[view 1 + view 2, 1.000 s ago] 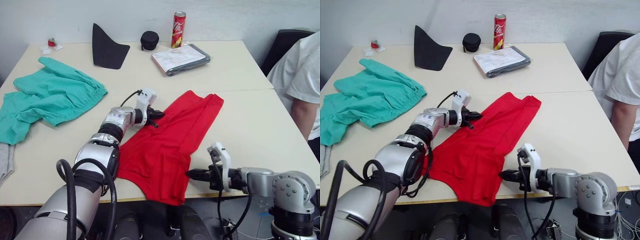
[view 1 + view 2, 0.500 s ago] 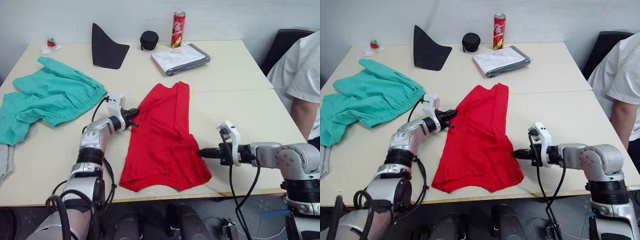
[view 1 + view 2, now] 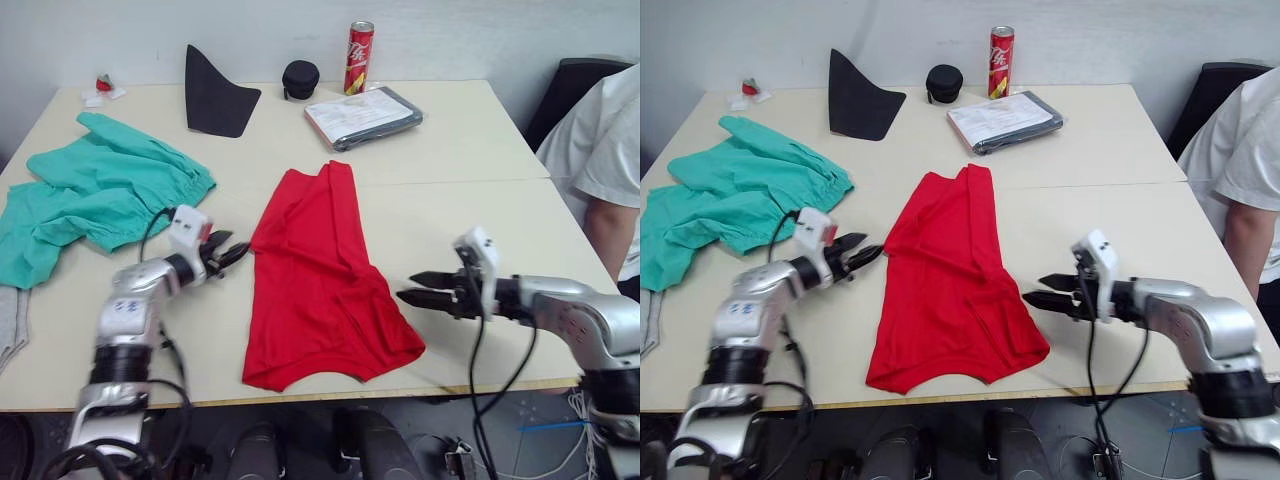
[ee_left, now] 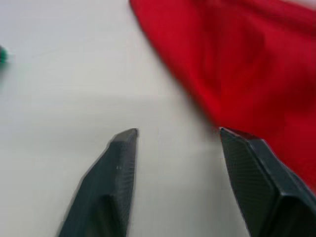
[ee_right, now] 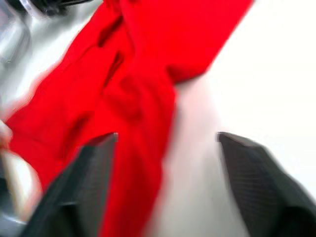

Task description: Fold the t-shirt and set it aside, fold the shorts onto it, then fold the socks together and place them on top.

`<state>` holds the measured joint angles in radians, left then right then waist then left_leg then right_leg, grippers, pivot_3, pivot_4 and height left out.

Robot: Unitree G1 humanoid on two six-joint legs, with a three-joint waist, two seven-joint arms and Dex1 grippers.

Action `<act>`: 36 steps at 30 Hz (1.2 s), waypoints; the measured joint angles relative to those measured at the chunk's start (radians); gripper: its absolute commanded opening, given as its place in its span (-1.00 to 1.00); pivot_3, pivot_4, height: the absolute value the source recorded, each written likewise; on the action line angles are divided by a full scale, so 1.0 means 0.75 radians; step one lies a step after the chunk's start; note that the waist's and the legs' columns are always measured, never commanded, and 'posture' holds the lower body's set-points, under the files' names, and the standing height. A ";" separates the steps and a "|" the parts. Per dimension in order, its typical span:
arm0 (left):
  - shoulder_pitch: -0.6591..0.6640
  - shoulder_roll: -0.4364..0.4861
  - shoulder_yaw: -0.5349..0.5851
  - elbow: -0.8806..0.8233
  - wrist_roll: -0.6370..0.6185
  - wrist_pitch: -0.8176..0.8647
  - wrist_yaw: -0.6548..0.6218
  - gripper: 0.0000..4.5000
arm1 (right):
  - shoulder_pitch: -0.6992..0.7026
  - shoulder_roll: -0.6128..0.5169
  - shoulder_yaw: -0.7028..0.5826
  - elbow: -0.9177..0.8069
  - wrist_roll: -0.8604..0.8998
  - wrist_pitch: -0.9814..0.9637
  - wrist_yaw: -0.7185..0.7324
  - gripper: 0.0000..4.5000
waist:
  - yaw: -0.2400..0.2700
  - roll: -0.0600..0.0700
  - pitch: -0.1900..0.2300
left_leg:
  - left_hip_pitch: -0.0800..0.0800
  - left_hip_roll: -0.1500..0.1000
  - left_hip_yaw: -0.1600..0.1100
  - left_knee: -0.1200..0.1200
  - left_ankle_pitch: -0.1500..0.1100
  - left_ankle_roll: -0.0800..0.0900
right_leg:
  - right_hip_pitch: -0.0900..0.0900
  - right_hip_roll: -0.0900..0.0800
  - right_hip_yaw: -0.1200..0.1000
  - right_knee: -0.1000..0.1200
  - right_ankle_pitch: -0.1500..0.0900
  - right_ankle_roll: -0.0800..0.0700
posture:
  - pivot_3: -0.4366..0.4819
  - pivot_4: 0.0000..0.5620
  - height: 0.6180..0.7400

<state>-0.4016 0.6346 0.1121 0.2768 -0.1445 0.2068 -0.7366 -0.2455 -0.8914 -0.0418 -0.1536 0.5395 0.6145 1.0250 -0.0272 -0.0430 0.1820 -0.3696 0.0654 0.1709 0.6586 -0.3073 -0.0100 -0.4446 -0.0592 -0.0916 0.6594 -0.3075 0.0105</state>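
The red t-shirt lies folded lengthwise in a long strip on the table's middle, its lower end bunched. My left gripper hovers just off the t-shirt's left edge, open, with nothing between its fingers; the red cloth lies beyond one fingertip. My right gripper is open and empty just right of the shirt's lower right corner, and the shirt lies ahead of it. The teal shorts lie crumpled at the left. A grey sock peeks in at the left edge.
At the back of the table are a black pointed fabric piece, a black round case, a red can and a flat wrapped packet. A person in a white shirt sits at the right.
Both grippers have opened and let go of the t-shirt, then drawn back, the left to the left and the right to the right. The shirt now lies flat with its upper end further left.
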 measured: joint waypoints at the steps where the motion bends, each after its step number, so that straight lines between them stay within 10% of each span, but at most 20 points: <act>1: 0.049 0.058 -0.001 -0.004 0.018 -0.115 -0.049 0.73 | 0.061 -0.043 -0.001 0.032 -0.094 -0.223 0.085 1.00 | 0.000 0.000 0.000 | 0.001 0.000 0.001 0.000 0.000 0.000 | 0.001 0.000 0.000 -0.001 0.000 0.000 | -0.05 -0.47 1.00; 10: 0.143 0.168 -0.156 0.059 0.030 -1.064 -0.540 0.98 | 0.018 0.077 0.108 0.602 -0.547 -1.758 0.277 1.00 | -0.001 0.003 0.001 | 0.004 0.001 0.003 0.004 0.000 0.002 | 0.003 -0.001 0.002 0.002 0.004 0.000 | -0.05 -0.47 1.00; 23: 0.004 0.105 -0.401 0.173 -0.029 -1.481 -0.724 0.98 | -0.180 0.214 0.317 0.734 -0.665 -2.053 0.197 1.00 | -0.004 0.005 -0.002 | 0.025 0.005 0.004 0.002 -0.003 0.001 | 0.024 0.002 0.004 0.001 0.001 -0.004 | -0.05 -0.47 1.00; 33: -0.024 0.106 -0.467 0.230 -0.080 -1.582 -0.757 1.00 | -0.124 0.213 0.399 0.671 -0.650 -1.997 0.192 -0.42 | -0.005 0.007 -0.003 | 0.025 0.005 0.004 0.002 -0.003 0.001 | 0.023 0.003 0.004 0.001 0.000 -0.005 | -0.05 -0.47 1.00; 36: -0.023 0.114 -0.485 0.236 -0.087 -1.590 -0.771 0.58 | -0.112 0.211 0.415 0.662 -0.653 -1.992 0.189 -0.90 | -0.004 0.008 -0.003 | 0.025 0.005 0.004 0.002 -0.003 0.001 | 0.023 0.003 0.004 0.001 0.000 -0.005 | -0.05 -0.47 1.00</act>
<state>-0.4191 0.7199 -0.2514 0.4536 -0.2095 -0.9856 -1.3149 -0.3296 -0.7328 0.2697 0.3428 0.0497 -0.8795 1.1669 -0.0304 -0.0371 0.1800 -0.3511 0.0693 0.1739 0.6604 -0.3098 -0.0093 -0.4271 -0.0572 -0.0884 0.6602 -0.3074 0.0069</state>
